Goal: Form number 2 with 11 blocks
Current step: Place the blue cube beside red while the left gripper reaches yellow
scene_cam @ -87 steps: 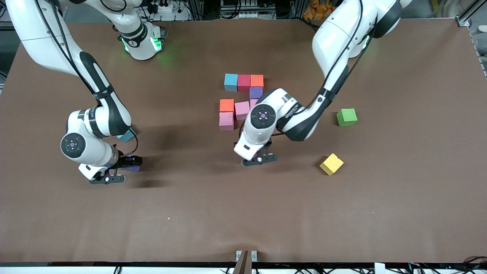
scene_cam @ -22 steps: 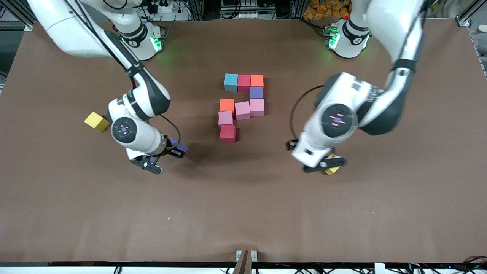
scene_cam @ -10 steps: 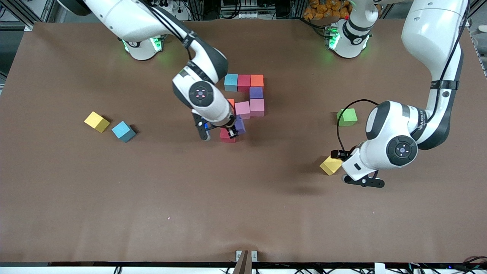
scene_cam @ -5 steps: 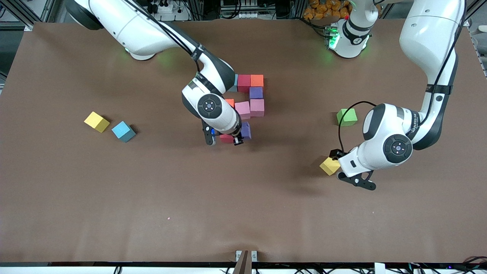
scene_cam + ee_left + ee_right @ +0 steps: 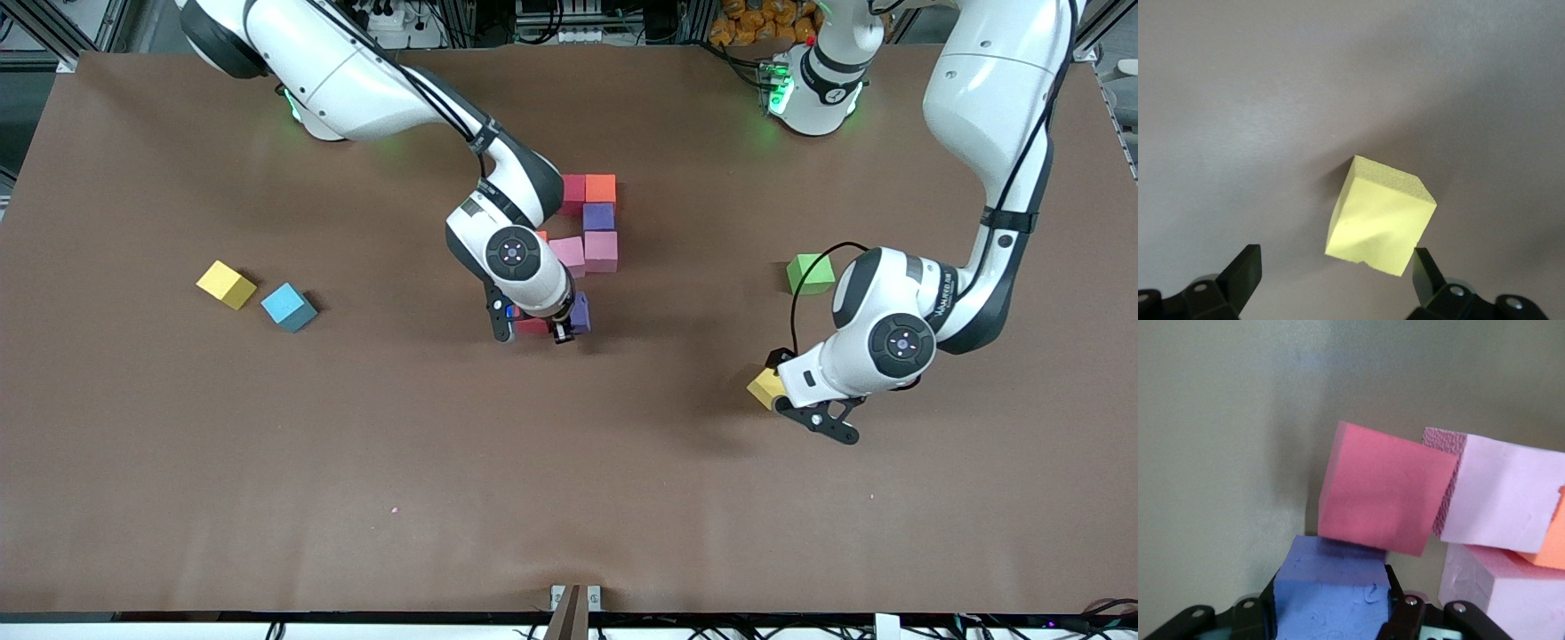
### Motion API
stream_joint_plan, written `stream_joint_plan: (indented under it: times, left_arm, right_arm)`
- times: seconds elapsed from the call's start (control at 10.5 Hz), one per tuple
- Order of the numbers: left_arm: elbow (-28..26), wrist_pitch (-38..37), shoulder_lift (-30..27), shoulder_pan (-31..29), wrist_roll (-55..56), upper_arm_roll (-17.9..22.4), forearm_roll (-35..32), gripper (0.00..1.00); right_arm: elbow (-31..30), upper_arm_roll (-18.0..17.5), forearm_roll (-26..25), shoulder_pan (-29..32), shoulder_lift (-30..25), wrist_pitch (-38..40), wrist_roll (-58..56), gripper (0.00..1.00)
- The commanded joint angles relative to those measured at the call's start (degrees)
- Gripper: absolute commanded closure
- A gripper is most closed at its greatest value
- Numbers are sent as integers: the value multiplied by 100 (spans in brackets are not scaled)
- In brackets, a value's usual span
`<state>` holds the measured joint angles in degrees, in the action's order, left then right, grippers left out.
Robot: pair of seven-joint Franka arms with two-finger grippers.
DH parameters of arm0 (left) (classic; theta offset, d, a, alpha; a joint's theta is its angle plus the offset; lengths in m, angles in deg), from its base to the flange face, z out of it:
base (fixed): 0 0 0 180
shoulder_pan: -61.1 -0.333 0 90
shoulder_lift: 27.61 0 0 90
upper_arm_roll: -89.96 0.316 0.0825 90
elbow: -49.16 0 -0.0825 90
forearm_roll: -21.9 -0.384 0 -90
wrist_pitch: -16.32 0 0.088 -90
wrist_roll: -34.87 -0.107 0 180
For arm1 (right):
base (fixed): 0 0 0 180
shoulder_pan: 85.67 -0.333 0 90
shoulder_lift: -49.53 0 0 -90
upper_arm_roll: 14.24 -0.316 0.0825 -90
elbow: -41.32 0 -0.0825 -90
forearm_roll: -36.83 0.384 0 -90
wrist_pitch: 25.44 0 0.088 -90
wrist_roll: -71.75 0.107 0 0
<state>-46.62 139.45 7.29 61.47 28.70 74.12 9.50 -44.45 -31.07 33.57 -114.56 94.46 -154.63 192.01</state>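
Cluster: red block, orange block, purple block, two pink blocks touching mid-bench.
Held purple block: beside low red block.
Yellow block: tilted, alone, toward left arm's end.

This is a robotics lab: two white, black-jointed robot arms are bolted by round bases with glowing green rings along the far edge of a wide tabletop covered in plain brown matte sheeting. Past that far edge stand aluminium framing rails, bundles of black cable and a white power strip instead of any household furniture. The only things laid out are small matte foam cubes in bright colours, the sort of plain test pieces used for manipulation trials.
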Motion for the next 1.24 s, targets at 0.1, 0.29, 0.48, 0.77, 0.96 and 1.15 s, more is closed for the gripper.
stream_joint_plan:
  times: [0.1,0.29,0.48,0.77,0.96,1.15]
  left_arm:
    - [-432,447,-142,-37,-121,-42,-130,0]
    - [-590,693,-107,-36,-121,-60,-130,0]
    - [-714,1018,-54,-37,-121,-60,-148,0]
    - [-714,1072,-2,-2,-129,-60,-280,0]
    - [-714,1072,34,-1,-129,-60,-393,0]
    - [-714,1072,34,-1,-156,-60,-473,22]
  right_arm:
    - [61,391,-69,-327,60,60,165,61]
    - [25,400,-210,-318,51,210,173,61]
    - [16,400,-210,-318,42,271,164,61]
    - [16,391,-210,-353,34,368,173,61]
    - [16,382,-201,-388,25,394,173,61]
    - [16,373,-184,-397,16,395,182,61]
